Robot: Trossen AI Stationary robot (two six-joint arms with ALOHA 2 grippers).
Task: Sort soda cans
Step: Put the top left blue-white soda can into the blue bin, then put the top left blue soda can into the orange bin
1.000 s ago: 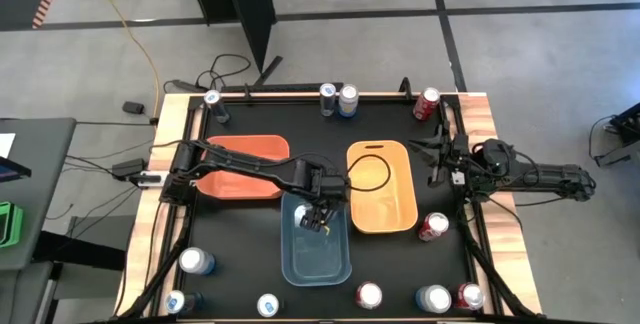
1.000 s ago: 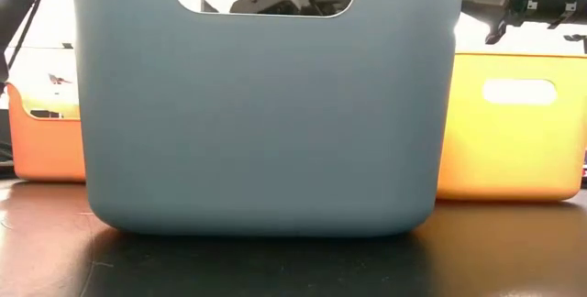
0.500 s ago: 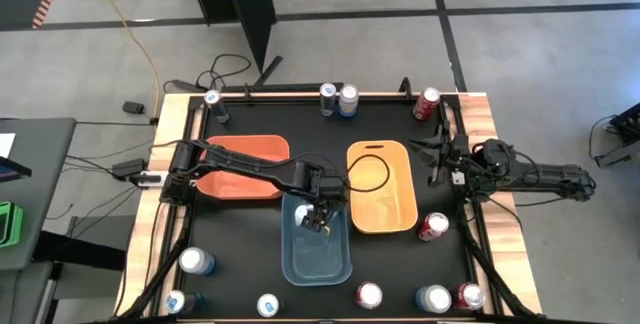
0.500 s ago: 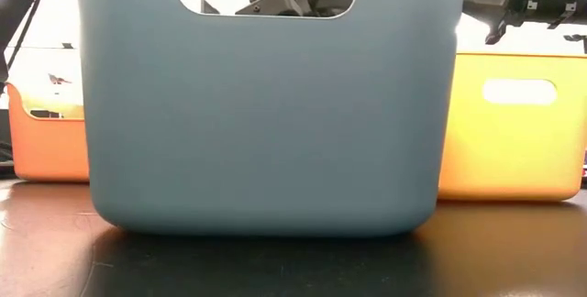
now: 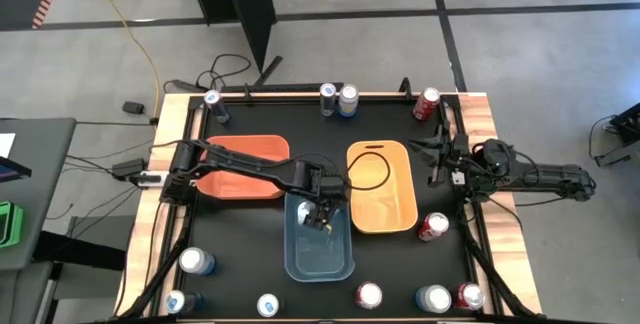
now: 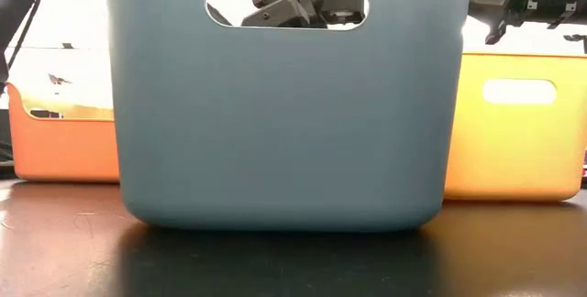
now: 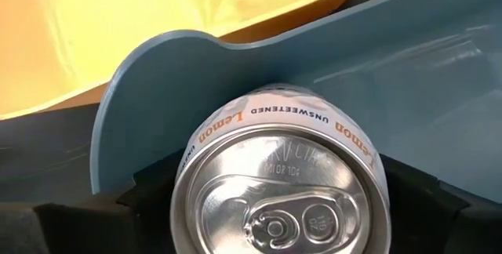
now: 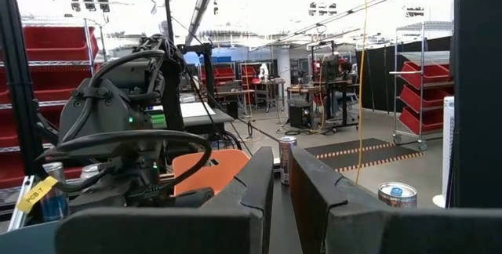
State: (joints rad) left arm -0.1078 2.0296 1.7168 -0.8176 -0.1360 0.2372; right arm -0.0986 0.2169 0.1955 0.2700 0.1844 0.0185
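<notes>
Left gripper (image 5: 318, 216) sits over the upper end of the blue bin (image 5: 316, 260) at frame centre in the high view, jaws spread wide around a can (image 7: 280, 191). In the left wrist view the can has a silver top with pull tab and a white body with orange "Lemon Unsweetened" lettering; the dark fingers (image 7: 412, 191) flank it on both sides. Whether it is gripped or just released cannot be told. Right gripper (image 5: 437, 159) is parked at the right table edge beside the yellow bin (image 5: 381, 187), fingers nearly together, nothing held. The other cans ring the table edge.
</notes>
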